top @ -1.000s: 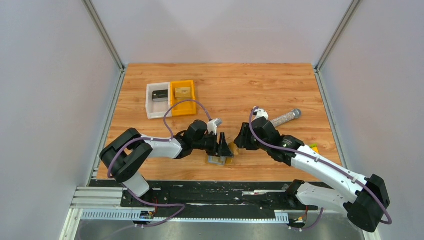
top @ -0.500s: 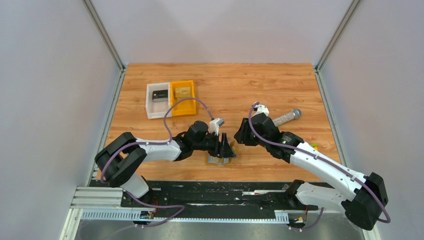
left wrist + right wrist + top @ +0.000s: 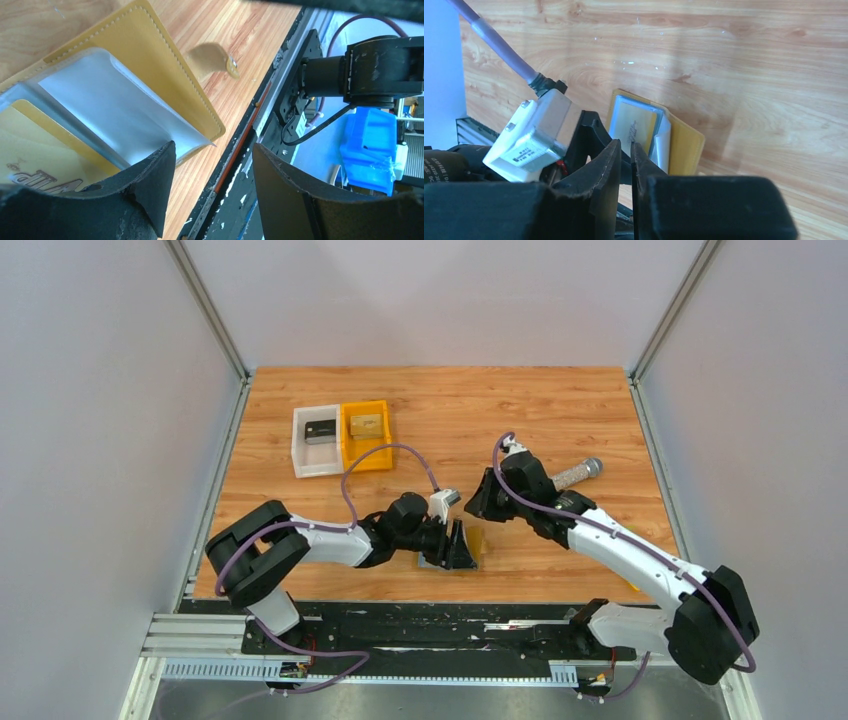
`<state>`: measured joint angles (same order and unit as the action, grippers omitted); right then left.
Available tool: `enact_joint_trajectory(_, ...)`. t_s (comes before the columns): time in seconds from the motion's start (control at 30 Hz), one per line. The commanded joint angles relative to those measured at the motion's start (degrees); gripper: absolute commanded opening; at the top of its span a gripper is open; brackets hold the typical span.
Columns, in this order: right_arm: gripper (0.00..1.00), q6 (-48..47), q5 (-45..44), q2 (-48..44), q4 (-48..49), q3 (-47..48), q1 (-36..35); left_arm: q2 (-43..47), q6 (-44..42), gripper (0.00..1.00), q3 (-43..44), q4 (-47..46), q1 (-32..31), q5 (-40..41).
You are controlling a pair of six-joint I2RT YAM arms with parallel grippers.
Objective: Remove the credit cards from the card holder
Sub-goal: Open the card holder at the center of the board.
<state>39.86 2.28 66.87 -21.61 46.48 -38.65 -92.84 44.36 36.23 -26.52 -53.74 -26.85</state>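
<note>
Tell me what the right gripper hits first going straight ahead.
Likely a black finger of the left gripper, just beyond the right gripper; the open mustard-tan card holder lies behind it. Depth is unclear.

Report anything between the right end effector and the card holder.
Only the left end effector, at the edge of the card holder, crowds the right end effector; the holder's open face is otherwise uncovered.

On the wooden table (image 3: 450, 410), a white bin (image 3: 318, 462) touches an orange bin (image 3: 366, 453); a glittery tube (image 3: 572, 475) lies well apart.
</note>
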Motion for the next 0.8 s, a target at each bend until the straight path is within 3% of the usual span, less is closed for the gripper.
enact_joint_trajectory(0.0, 0.14, 1.42, 7.78, 3.12, 5.53, 0.41, 0.51, -1.08, -2.34, 0.66, 1.66, -2.89, -1.00, 1.38)
enact_joint_trajectory(0.53, 0.12, 4.51, 13.87, 13.45, 13.72, -8.39, 1.74, 5.49, -3.44, 0.66, -1.20, 0.24, -1.44, 5.29)
enact_joint_trajectory(0.77, 0.11, 2.42, 12.98, 13.32, 13.93, -10.28, 3.77, 15.40, -3.90, 0.67, -3.00, 11.29, -1.41, 13.29)
